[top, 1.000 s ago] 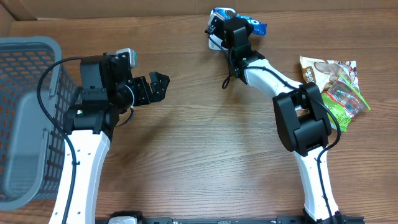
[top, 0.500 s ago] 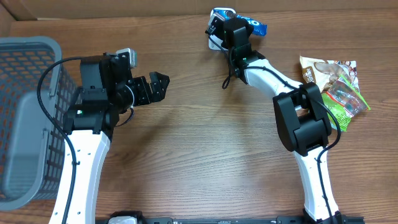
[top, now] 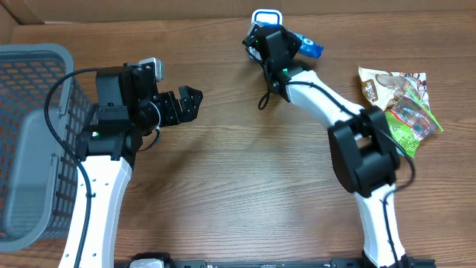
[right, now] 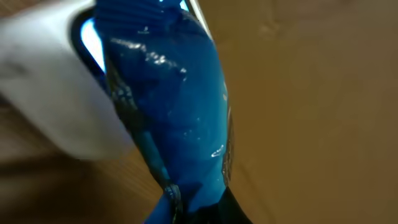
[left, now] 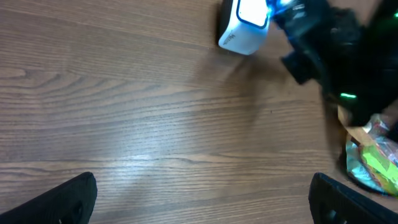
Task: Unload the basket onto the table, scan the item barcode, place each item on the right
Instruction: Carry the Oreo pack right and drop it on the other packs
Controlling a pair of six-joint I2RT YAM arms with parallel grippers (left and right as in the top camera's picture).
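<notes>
A blue glossy packet (right: 174,106) fills the right wrist view, and my right gripper (top: 286,39) is shut on its lower end. Its free end (top: 310,48) sticks out to the right of the gripper in the overhead view. The white barcode scanner (top: 266,16) with a blue window stands at the table's far edge, just behind the packet; its white body (right: 56,106) shows blurred at the left. My left gripper (top: 190,100) hovers over bare wood left of centre, open, with nothing between its fingers (left: 68,199). The scanner (left: 244,28) also shows at the top of the left wrist view.
A grey mesh basket (top: 30,134) stands at the left edge. Several snack packets (top: 398,97) lie in a pile at the right, partly under the right arm's forearm. A dark cable (top: 266,93) hangs from the right wrist.
The right gripper has moved slightly toward the near side and turned, tilting the blue packet down to the right and uncovering more of the scanner's window. The left arm has not moved.
</notes>
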